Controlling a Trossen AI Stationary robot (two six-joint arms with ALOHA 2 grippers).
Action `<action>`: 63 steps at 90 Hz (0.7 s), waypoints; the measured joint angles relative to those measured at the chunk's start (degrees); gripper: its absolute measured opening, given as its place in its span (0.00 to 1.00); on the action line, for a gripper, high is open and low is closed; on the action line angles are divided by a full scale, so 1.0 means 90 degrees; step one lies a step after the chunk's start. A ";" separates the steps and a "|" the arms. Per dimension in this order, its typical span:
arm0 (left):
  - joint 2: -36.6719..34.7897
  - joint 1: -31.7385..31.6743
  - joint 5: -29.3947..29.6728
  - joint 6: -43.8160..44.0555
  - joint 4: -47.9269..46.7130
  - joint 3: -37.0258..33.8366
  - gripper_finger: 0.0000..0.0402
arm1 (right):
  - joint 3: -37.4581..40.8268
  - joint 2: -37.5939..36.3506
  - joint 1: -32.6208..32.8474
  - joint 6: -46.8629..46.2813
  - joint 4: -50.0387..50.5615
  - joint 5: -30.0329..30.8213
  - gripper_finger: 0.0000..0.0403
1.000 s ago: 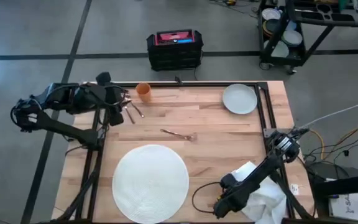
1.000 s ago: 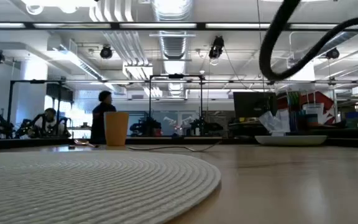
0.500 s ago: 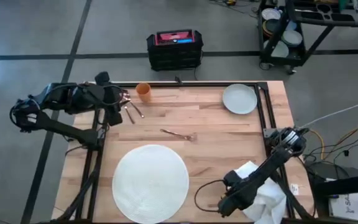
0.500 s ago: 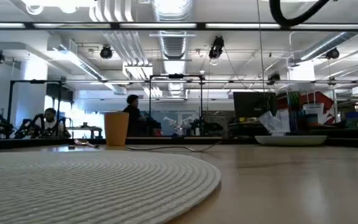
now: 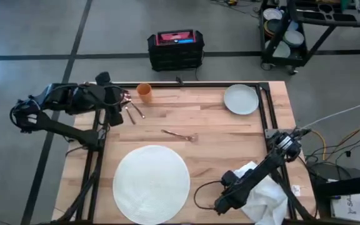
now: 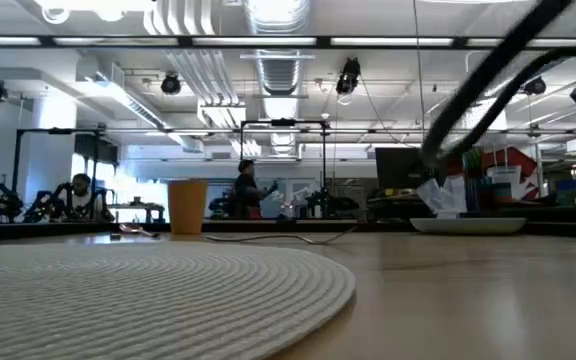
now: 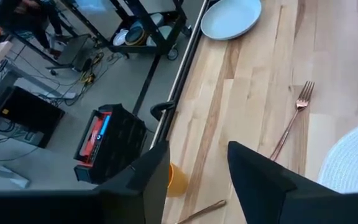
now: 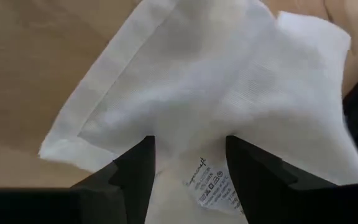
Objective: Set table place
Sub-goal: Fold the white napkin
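**Mat at the near edge, both grippers parted**

The left gripper (image 7: 194,171) sits at the far-left corner of the light-wood butcher-block table (image 5: 230,128), fingers parted around nothing. The large round white woven mat (image 5: 151,182) lies at the near edge. Near the near-right corner, the right gripper (image 8: 188,165) hangs fingers apart over a crumpled white cloth napkin (image 8: 197,81).

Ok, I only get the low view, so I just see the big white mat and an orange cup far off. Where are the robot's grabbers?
Observer: The right gripper is open over a white napkin at the table's near right corner.
Operator: And the other one?
Observer: The left gripper is open at the far left corner, close to the orange cup.
Operator: Is there a fork?
Observer: Yes, a fork lies on bare wood beyond the mat.
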State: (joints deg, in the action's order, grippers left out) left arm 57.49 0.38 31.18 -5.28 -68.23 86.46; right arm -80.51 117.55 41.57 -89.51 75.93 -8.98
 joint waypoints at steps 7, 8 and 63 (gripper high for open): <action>0.0012 0.0000 0.0000 0.0000 -0.0002 -0.0002 0.37 | 0.0088 0.0029 -0.0015 0.0139 0.0026 -0.0049 0.44; 0.0012 0.0000 0.0000 0.0000 -0.0002 -0.0001 0.37 | 0.0095 0.0033 -0.0022 0.0168 0.0046 -0.0057 0.44; 0.0027 0.0000 -0.0002 0.0097 -0.0002 0.0000 0.36 | -0.0116 -0.0679 -0.0078 -0.0506 0.1355 0.0801 0.29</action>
State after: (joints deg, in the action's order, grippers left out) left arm 57.74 0.38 31.16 -4.41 -68.25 86.45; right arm -81.56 111.44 40.86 -94.07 88.12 -1.78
